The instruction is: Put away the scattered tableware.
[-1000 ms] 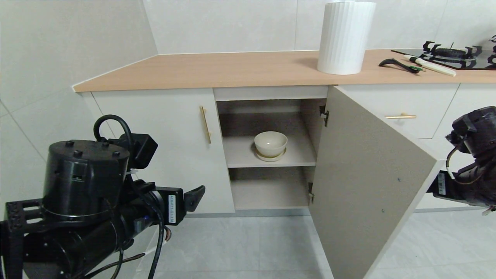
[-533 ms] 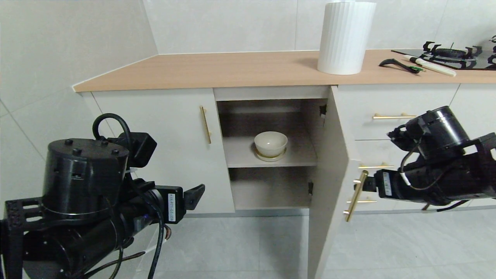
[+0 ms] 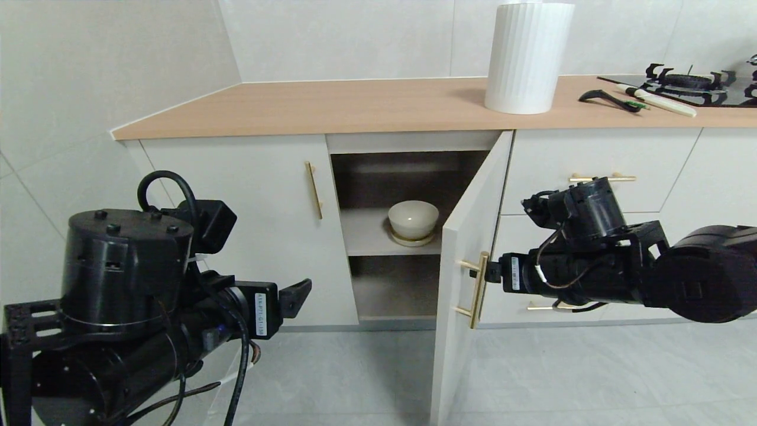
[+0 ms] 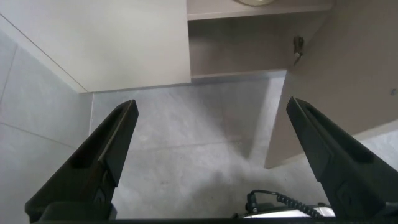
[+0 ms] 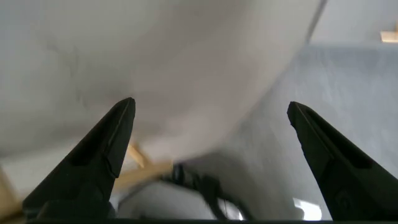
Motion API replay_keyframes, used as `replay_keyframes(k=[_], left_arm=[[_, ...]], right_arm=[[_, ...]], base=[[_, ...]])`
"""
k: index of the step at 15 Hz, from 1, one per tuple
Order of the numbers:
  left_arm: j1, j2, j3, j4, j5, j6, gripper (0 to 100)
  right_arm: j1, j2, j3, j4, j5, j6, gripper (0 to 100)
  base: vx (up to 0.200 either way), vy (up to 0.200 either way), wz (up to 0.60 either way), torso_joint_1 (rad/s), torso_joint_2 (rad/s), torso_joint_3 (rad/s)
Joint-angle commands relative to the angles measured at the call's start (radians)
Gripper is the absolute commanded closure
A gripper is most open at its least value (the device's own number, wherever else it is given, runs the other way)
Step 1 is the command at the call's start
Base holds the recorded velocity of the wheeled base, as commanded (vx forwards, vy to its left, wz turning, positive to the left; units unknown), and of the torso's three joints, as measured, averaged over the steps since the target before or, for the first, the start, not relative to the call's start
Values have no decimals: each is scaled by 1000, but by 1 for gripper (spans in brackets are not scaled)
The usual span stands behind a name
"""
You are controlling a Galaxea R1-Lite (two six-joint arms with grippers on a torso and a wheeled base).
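— Where is the tableware?
— The bowl (image 3: pixel 413 219) sits on a saucer (image 3: pixel 412 241) on the cupboard's upper shelf (image 3: pixel 369 234), at 12 o'clock from me.
— And the door?
— The door (image 3: pixel 467 260) stands partly open at 4 o'clock from the bowl, covering the shelf's right end.
— Your right end effector?
— My right end effector (image 3: pixel 491 275) is released, fingers spread wide, grasping nothing. Its tips are just beside the handle (image 3: pixel 476 289); I cannot tell whether they touch.
— The left one?
— My left end effector (image 4: pixel 211 106) is released too, empty, above the floor (image 4: pixel 186 143) at 8 o'clock from the bowl.
— On the counter (image 3: pixel 331 106)?
— A white ribbed canister (image 3: pixel 528 56) at 1 o'clock, a black ladle (image 3: pixel 609 98) at 2 o'clock.
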Motion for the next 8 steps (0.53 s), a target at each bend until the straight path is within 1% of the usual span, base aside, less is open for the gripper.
replay_keyframes(k=[1, 5, 8], left_arm=[[0, 1, 0, -1, 1, -1, 0], [0, 12, 3, -1, 1, 1, 0], [0, 12, 7, 1, 1, 6, 0]], right_arm=[[26, 82, -6, -64, 3, 1, 0], [38, 171, -7, -130, -2, 6, 0], [40, 180, -4, -157, -11, 6, 0]], base=[[0, 0, 0, 0, 0, 0], [0, 0, 0, 0, 0, 0], [0, 0, 0, 0, 0, 0]])
